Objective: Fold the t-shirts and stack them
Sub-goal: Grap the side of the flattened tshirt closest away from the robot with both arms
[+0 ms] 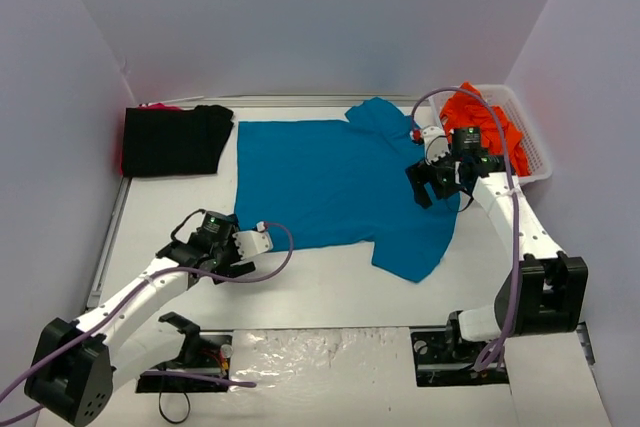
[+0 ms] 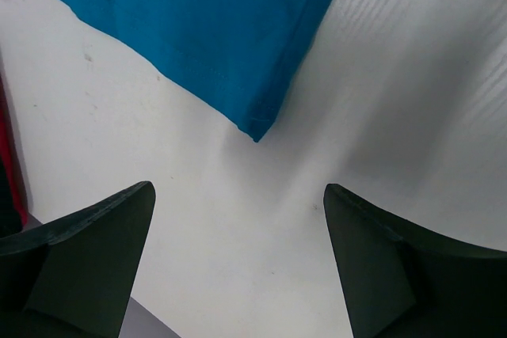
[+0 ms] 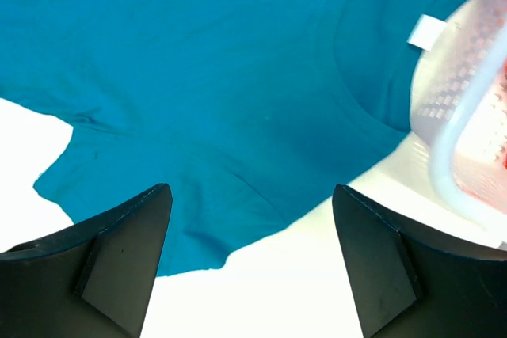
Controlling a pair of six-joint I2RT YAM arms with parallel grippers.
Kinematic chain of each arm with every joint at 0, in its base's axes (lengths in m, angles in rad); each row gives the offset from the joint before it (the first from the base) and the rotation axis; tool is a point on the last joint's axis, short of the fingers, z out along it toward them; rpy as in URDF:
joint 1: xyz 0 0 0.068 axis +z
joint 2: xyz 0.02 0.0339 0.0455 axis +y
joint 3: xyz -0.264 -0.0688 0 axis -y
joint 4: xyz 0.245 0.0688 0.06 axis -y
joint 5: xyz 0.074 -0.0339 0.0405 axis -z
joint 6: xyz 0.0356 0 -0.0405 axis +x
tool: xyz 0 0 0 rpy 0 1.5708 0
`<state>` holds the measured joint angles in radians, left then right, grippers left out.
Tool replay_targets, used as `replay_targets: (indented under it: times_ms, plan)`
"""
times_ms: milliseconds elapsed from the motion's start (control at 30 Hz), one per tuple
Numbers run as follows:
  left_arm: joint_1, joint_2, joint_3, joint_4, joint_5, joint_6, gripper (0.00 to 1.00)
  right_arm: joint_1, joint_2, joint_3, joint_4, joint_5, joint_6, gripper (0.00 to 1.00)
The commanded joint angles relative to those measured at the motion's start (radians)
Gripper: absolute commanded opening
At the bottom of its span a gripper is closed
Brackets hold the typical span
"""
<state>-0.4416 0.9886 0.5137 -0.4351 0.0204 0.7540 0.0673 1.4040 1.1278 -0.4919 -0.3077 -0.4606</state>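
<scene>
Left pincer: Your left pincer (image 1: 253, 241) has its jaws wide apart with nothing between them. It sits low over bare table, just near of the teal shirt's near-left hem corner and not touching it.
Left fingers: In the left wrist view, both dark fingers (image 2: 95, 251) frame white table, with the hem corner lying ahead of the gap.
Right pincer: Your right pincer (image 1: 432, 181) also stands with jaws apart and grips nothing. It is over the right part of the teal shirt, by the collar.
Teal t-shirt: The teal t-shirt (image 1: 330, 182) lies spread flat in the middle of the table. Its hem is to the left and its collar to the right, with one sleeve pointing far and the other near-right. A white neck label (image 3: 426, 32) shows inside the collar.
Basket: A white slotted basket (image 1: 537, 152) stands at the far right, just beside the collar.
Orange t-shirt: The orange t-shirt (image 1: 480, 117) is crumpled inside the basket.
Black t-shirt: The black t-shirt (image 1: 175, 139) lies folded at the far left, just beside the teal shirt's far-left corner.
Table: The table (image 1: 330, 292) is white.
</scene>
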Motion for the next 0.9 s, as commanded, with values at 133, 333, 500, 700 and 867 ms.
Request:
replay_targets:
  times_ms: [133,333,500,700,867]
  plan:
    - [-0.012,-0.008,-0.049,0.192,-0.036,0.002,0.88,-0.063,-0.013,-0.002,-0.010,-0.071,0.033,0.79]
    - [-0.020,0.051,-0.080,0.298,-0.051,0.008,0.87,-0.116,0.003,0.009,-0.016,-0.119,0.036,0.78]
    - [-0.026,0.119,-0.081,0.377,-0.079,0.016,0.87,-0.138,0.006,0.000,-0.016,-0.142,0.030,0.78]
    - [-0.035,0.214,-0.044,0.398,-0.096,0.021,0.78,-0.147,0.015,0.000,-0.016,-0.149,0.030,0.78]
    - [-0.046,0.240,-0.009,0.352,-0.076,0.007,0.51,-0.150,0.007,-0.008,-0.014,-0.148,0.023,0.78]
